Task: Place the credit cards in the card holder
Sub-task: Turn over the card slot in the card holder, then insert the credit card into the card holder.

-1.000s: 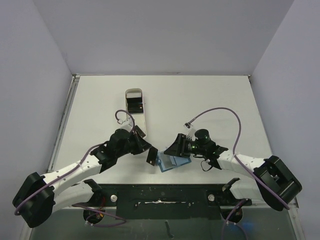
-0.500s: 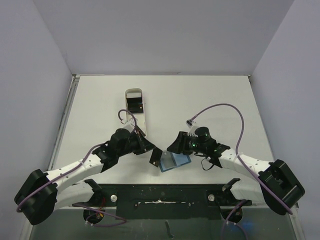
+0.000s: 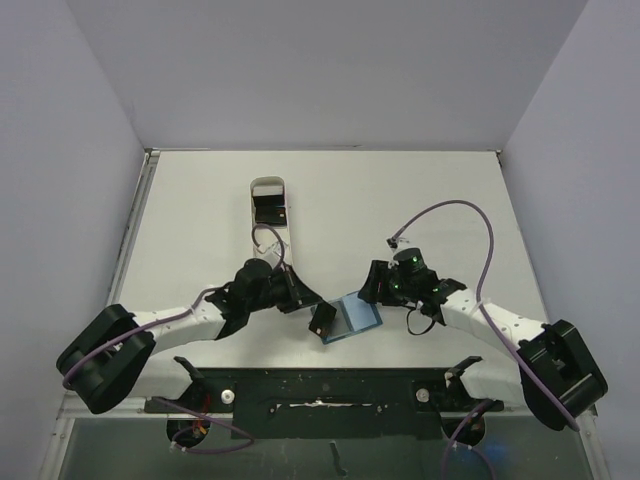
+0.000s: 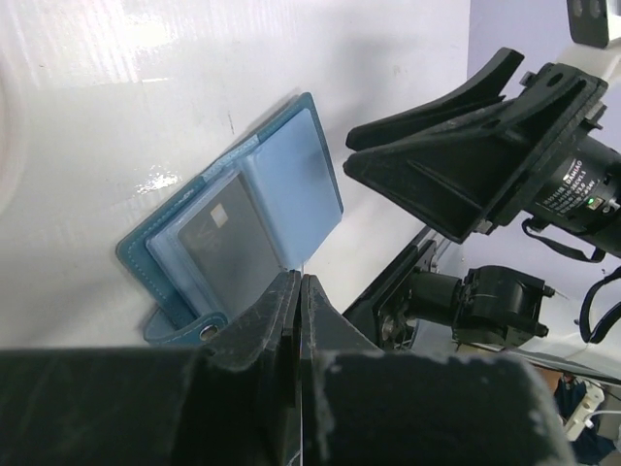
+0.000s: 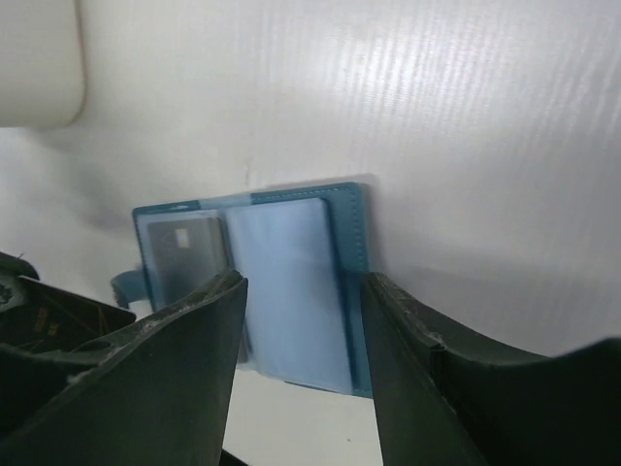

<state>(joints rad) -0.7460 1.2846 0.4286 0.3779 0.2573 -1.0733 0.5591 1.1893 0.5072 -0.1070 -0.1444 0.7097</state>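
Note:
The teal-blue card holder [image 3: 360,315] lies open on the table between the arms. In the left wrist view the card holder [image 4: 296,184] has one black card [image 4: 225,243] in its left sleeve, which also shows in the right wrist view [image 5: 179,252]. My left gripper [image 3: 310,307] is shut on another black credit card [image 3: 322,320], held edge-on at the holder's left panel. My right gripper [image 3: 373,288] is open and empty, its jaws either side of the holder's right panel [image 5: 291,291] and above it.
A long white oval-ended tray [image 3: 283,240] lies behind the left arm with more black cards [image 3: 268,208] in its far end. Its end shows in the right wrist view [image 5: 39,58]. The arm bases and a black rail [image 3: 330,385] run along the near edge.
My left gripper has moved right with the card, up to the holder's left panel. My right gripper has drawn back to the right, uncovering more of the holder.

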